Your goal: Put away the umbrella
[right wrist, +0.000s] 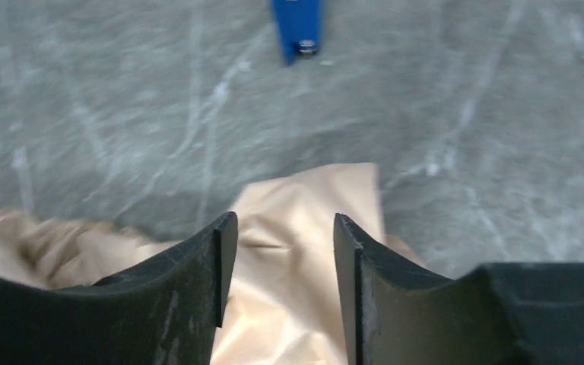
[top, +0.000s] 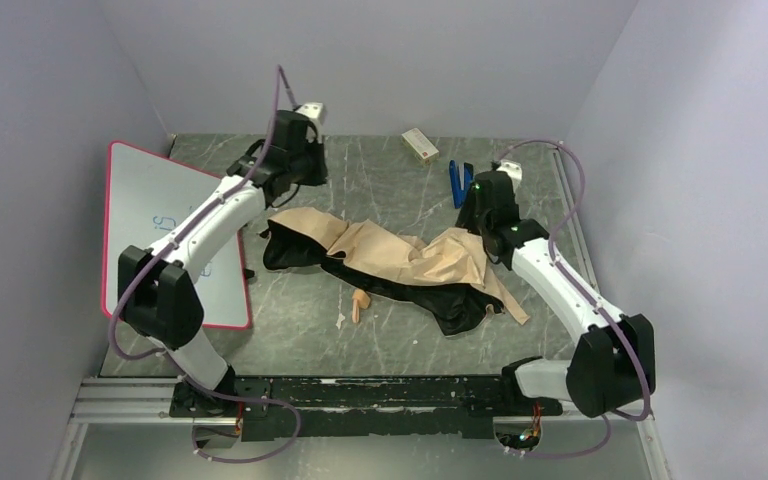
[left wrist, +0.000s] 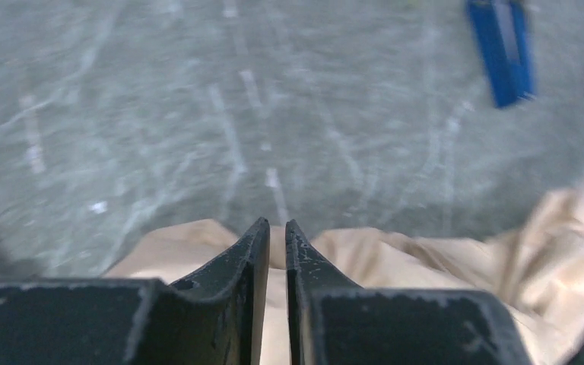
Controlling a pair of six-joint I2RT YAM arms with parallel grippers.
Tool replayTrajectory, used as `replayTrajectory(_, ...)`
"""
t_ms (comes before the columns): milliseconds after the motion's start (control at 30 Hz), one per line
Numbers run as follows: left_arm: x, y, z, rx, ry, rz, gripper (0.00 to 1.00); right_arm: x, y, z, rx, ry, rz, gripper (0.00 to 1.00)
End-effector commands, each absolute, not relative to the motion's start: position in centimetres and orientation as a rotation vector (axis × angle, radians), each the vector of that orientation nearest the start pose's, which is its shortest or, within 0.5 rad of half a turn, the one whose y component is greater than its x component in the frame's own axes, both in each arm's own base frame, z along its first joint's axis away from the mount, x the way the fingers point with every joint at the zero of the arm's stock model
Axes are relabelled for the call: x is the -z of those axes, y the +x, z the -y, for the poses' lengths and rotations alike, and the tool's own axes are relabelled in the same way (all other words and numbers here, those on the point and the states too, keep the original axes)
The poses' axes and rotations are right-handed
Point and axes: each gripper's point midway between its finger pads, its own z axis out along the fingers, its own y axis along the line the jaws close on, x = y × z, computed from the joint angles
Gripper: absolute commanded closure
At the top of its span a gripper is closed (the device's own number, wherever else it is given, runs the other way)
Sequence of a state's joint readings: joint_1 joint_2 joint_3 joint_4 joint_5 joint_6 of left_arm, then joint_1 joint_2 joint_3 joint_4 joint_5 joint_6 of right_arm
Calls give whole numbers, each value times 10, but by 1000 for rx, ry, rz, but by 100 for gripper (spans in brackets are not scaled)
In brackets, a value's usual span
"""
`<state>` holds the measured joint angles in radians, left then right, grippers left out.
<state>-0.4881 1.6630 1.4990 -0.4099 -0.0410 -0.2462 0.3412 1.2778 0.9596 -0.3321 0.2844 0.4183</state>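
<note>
The umbrella (top: 400, 258) lies collapsed and spread flat mid-table, with crumpled tan fabric on top and black lining at its edges. Its small tan handle knob (top: 360, 303) points toward the near edge. My left gripper (top: 284, 200) is in the air, high above and behind the umbrella's left part. In the left wrist view its jaws (left wrist: 277, 224) are closed to a thin slit with tan fabric (left wrist: 395, 258) showing through it from far below. My right gripper (top: 477, 232) is over the umbrella's right end. In the right wrist view it (right wrist: 283, 220) is open and well above the tan fabric (right wrist: 304, 205), with nothing between its fingers.
A white board with a red rim (top: 160, 230) lies at the left under the left arm. A blue tool (top: 457, 183) lies behind the umbrella and shows in both wrist views (left wrist: 502, 49) (right wrist: 296, 26). A small box (top: 420, 145) sits at the back.
</note>
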Motion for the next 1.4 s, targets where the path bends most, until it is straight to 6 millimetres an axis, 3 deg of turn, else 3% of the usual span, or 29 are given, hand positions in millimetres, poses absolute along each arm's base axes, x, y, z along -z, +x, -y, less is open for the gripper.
replayTrajectory(0, -180, 441, 151, 131, 64, -2289, 85, -140, 353, -32, 163, 442, -2212, 50)
replayTrajectory(100, -160, 449, 109, -12, -39, -2335, 91, -121, 351, -6, 244, 538, -2237, 60)
replayTrajectory(200, -141, 454, 81, -162, -103, -2366, 95, -100, 350, 12, 236, 629, -2258, 73)
replayTrajectory(333, -118, 453, 65, -254, -140, -2422, 95, -78, 339, 33, 231, 768, -2275, 93)
replayTrajectory(567, -82, 448, 43, -425, -144, -2500, 95, -41, 304, 38, 239, 920, -2347, 98)
replayTrajectory(733, -52, 447, 51, -394, -89, -2585, 95, -20, 290, 25, 186, 941, -2442, 100)
replayTrajectory(900, -27, 436, 71, -275, -6, -2674, 95, -11, 281, 13, 106, 943, -2477, 100)
replayTrajectory(1167, -15, 403, 96, -123, 62, -2761, 95, 3, 269, -8, -33, 887, -2553, 100)
replayTrajectory(1367, -4, 374, 138, -53, 176, -2792, 95, -5, 268, -36, -208, 800, -2574, 100)
